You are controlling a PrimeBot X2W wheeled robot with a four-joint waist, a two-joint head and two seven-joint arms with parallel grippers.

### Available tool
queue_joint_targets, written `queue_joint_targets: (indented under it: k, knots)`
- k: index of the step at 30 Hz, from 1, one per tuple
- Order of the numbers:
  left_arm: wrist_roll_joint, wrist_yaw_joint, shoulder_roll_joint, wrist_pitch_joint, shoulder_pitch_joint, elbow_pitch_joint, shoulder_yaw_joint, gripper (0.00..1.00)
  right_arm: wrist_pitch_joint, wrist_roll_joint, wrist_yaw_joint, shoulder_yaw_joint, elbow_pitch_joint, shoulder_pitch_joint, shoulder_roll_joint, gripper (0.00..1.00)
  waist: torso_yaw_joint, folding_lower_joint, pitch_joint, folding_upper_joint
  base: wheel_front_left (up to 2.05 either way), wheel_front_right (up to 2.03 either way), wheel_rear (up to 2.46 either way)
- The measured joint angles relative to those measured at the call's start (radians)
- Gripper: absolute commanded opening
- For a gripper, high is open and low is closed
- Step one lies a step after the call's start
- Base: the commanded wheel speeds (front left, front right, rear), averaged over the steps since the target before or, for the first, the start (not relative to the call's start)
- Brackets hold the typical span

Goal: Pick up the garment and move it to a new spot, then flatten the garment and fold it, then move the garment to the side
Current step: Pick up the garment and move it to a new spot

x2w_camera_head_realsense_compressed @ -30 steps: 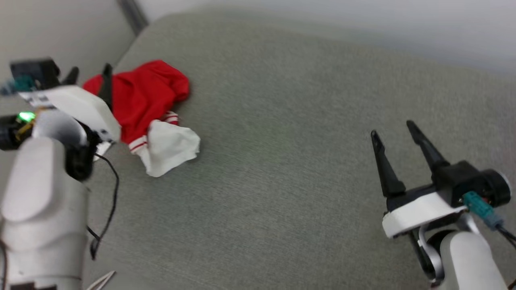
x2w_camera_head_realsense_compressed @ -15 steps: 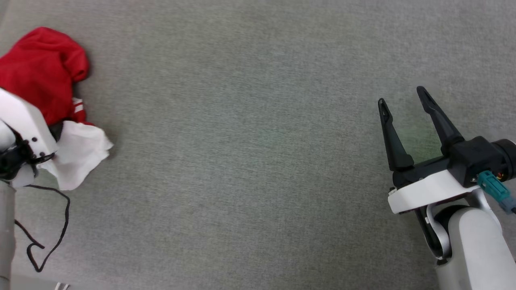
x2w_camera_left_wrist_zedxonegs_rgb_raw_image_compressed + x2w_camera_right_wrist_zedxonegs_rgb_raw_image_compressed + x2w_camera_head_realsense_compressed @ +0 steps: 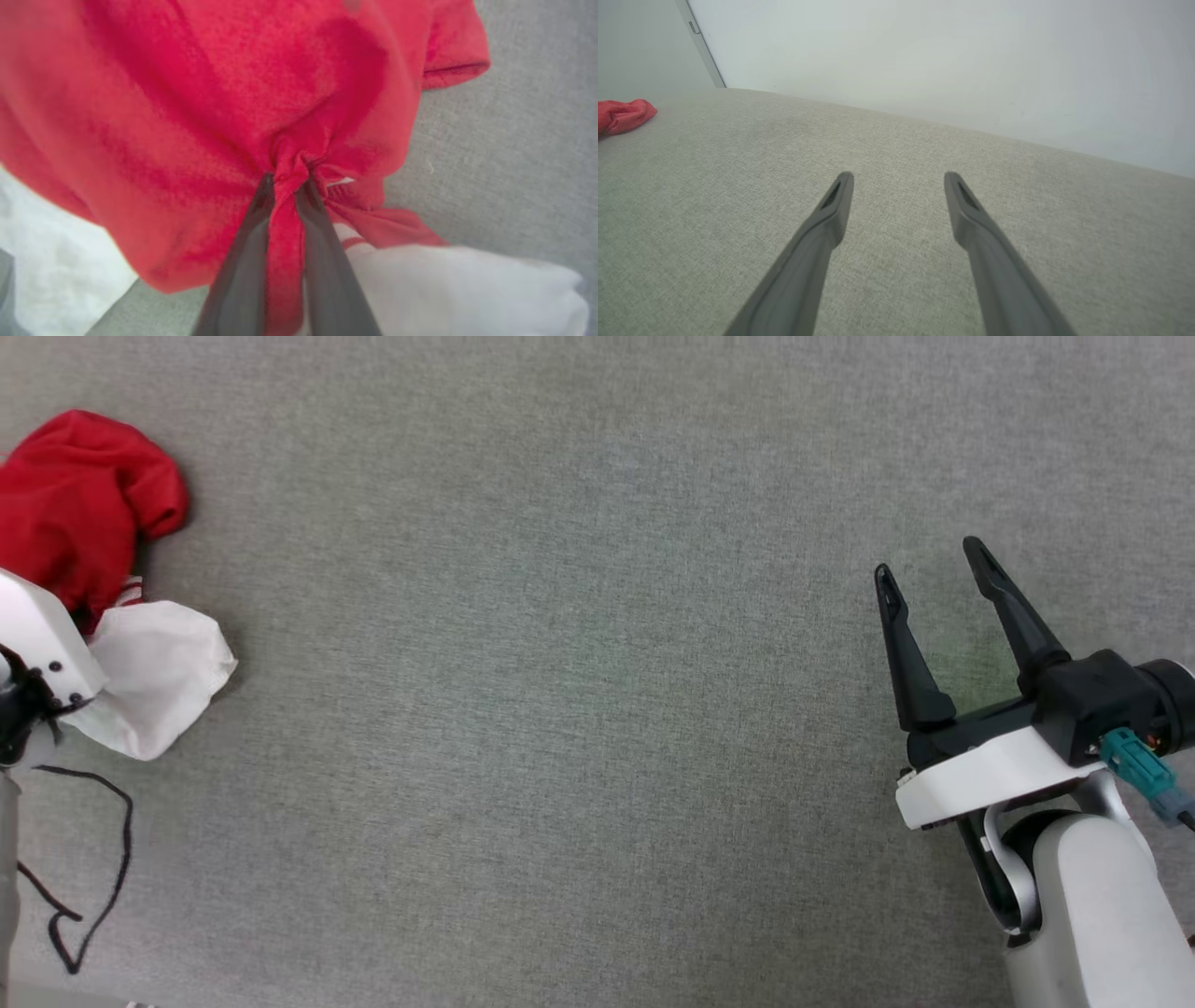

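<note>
Closing within the last second, the left gripper (image 3: 286, 179) now has its two dark fingers pinched narrow on a twisted fold of the garment (image 3: 210, 93), a red jersey-like shirt of thin fabric. The bunched heap sits slightly drawn in toward that grip.

Near right, the right gripper (image 3: 926, 560) hangs over the grey woven cloth surface (image 3: 597, 709), fingers spread wide and holding nothing. Near left, a thin black cable (image 3: 93, 859) loops from the arm.

Farther left lies the garment (image 3: 84, 504), crumpled, with its white sleeve end (image 3: 154, 681) spilling toward the middle. It rests straight on the cloth, not in any container.

It looks light, limp and likely to slip. A pinch of gathered cloth should lift it, though it will hang bunched; seams or shoulders would suit flattening better.
</note>
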Motion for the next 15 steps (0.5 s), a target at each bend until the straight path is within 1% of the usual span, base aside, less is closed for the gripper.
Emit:
queue_joint_targets:
  k: [4,8,11,13,15]
  knots:
    - [0.049,0.017,0.022,-0.119,-0.035,-0.006,-0.015,0.0,-0.01,0.009,0.0,-0.001,0.017,0.012,0.008,1.0,0.008,-0.0001,-0.045,0.0,0.0,0.0,0.0]
    - [0.096,0.028,0.03,-0.257,-0.067,-0.027,-0.034,0.0,-0.017,0.021,0.0,-0.009,0.038,0.034,0.016,1.0,0.014,-0.0001,-0.103,0.0,0.0,0.0,0.0]
    - [0.128,0.044,0.028,-0.375,-0.086,-0.048,-0.043,0.0,-0.024,0.028,0.0,-0.016,0.051,0.058,0.022,1.0,0.017,-0.0001,-0.151,0.0,0.0,0.0,0.0]
    - [0.129,0.052,0.019,-0.441,-0.094,-0.058,-0.039,0.0,-0.027,0.04,0.0,-0.021,0.06,0.073,0.026,1.0,0.018,-0.0001,-0.185,0.0,0.0,0.0,0.0]
    - [0.145,0.052,0.007,-0.498,-0.098,-0.071,-0.05,0.0,-0.033,0.047,0.0,-0.026,0.067,0.091,0.028,1.0,0.016,-0.0001,-0.22,0.0,0.0,0.0,0.0]
